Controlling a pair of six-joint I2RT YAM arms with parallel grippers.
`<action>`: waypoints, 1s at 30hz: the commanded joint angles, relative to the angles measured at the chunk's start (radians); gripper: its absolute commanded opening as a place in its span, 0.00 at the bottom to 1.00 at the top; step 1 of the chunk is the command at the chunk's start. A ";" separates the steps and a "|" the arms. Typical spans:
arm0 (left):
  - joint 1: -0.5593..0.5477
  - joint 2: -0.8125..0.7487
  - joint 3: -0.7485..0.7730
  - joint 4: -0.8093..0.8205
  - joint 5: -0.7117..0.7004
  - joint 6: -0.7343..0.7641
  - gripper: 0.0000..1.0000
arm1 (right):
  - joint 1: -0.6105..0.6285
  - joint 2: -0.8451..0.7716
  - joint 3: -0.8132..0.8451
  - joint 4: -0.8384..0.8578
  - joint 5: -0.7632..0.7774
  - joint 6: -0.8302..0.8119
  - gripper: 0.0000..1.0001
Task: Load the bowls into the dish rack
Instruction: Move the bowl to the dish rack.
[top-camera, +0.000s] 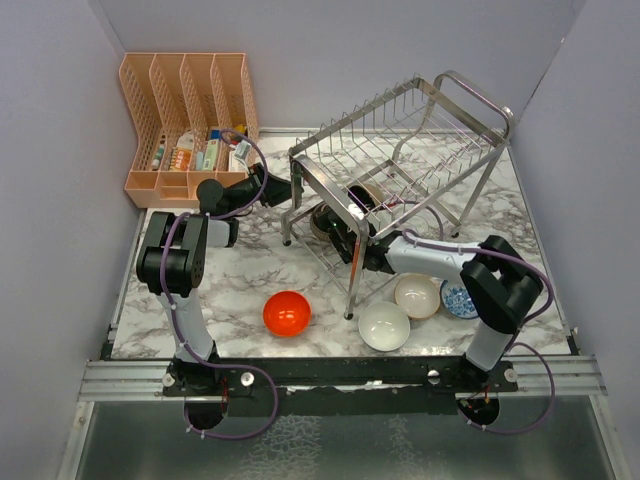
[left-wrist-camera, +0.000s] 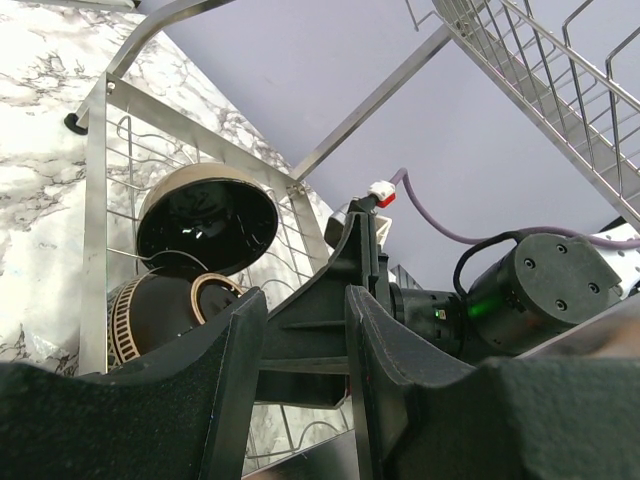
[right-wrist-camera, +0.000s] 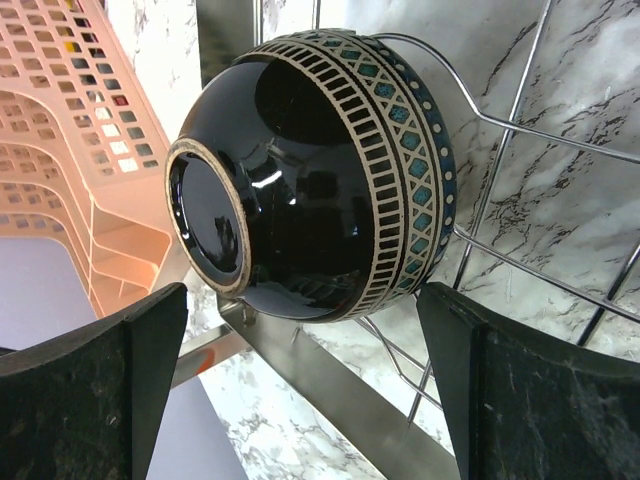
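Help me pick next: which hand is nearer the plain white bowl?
Right. The right hand reaches into the dish rack just beyond the plain white bowl; the left hand is farther, at the rack's left end.

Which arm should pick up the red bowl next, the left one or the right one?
Left, probably. The red bowl sits nearer the left arm's base, and the left claw is empty. The right claw is inside the dish rack, open by the dark bowl.

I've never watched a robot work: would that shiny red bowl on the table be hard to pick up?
Probably slippery: the red bowl has a glossy sheen. It looks rigid, ceramic-like, so it shouldn't flex but might chip on the marble table. Low and round, it would likely slide rather than tip.
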 joint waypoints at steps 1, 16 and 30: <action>0.005 0.008 0.023 0.048 0.022 -0.001 0.40 | 0.001 0.040 -0.013 -0.108 0.115 0.036 1.00; 0.005 0.009 0.023 0.044 0.022 0.001 0.40 | 0.022 -0.108 -0.157 0.281 0.247 -0.265 0.99; 0.004 0.000 0.023 0.043 0.023 -0.001 0.39 | 0.028 -0.081 -0.045 -0.026 0.146 -0.081 1.00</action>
